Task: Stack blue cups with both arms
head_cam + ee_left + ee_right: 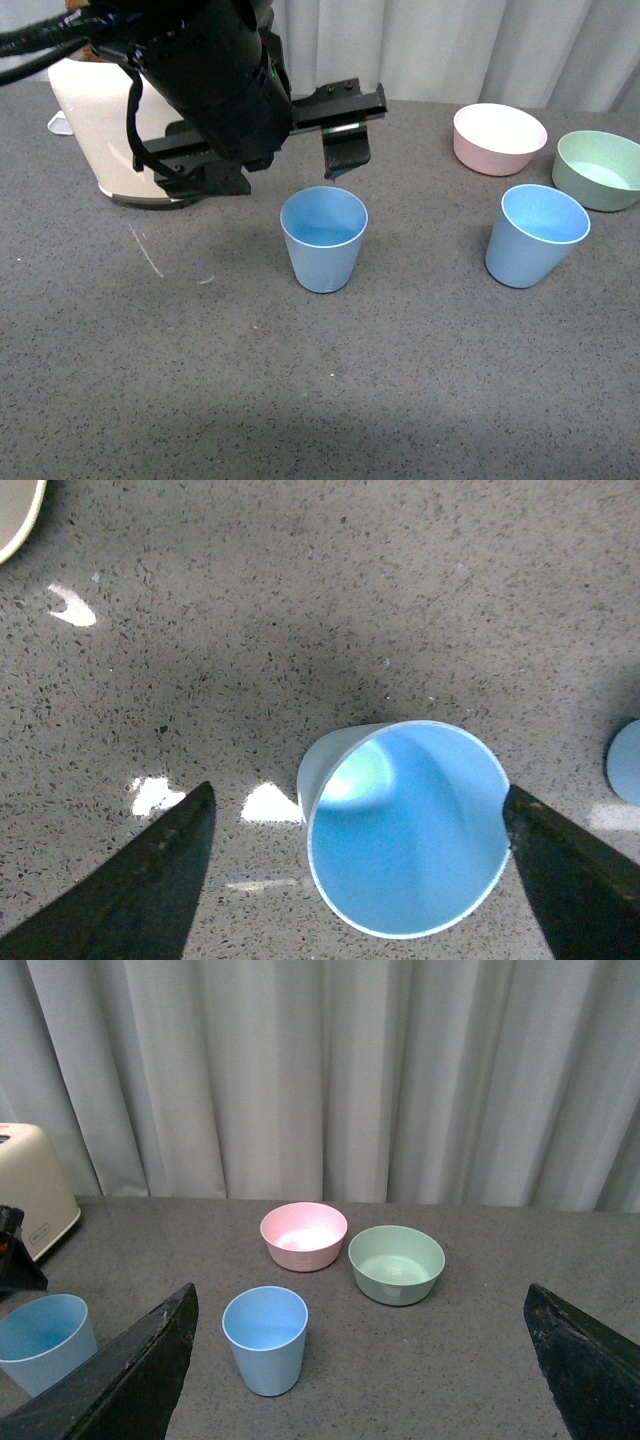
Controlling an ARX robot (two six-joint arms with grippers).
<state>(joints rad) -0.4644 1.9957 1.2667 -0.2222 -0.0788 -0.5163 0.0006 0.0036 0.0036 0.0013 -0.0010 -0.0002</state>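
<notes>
The left arm (pixel 215 70) reaches in from the upper left of the front view, bent over the grey speckled table (pixel 300 400), with its wrist turned down towards the surface. The left gripper (pixel 357 792) hangs above the nearer blue cup (pixel 324 240), just behind its rim as the front view shows it. Its jaws are spread wide: in the left wrist view one dark finger (pixel 150 880) shows on each side of the cup, neither touching it, and nothing is between them but the cup's open mouth below.

The right arm does not show in the front view. From its wrist camera the right gripper (pixel 359 1287) is held up off the table and faces the curtain (pixel 400 1080), its two fingers far apart and grasping nothing.

The nearer blue cup stands upright near the middle of the table, empty, with its pale blue inside plainly visible from above. The second blue cup (pixel 537 235) stands upright well to the right of it, also empty. Behind that second cup are two bowls side by side: a pink bowl (pixel 500 138) and, to its right, a green bowl (pixel 600 170), both empty. The right wrist view shows the second cup standing apart from both bowls, in front of them. A cream appliance (pixel 85 130) sits at the back left of the table, partly hidden by the left arm
</notes>
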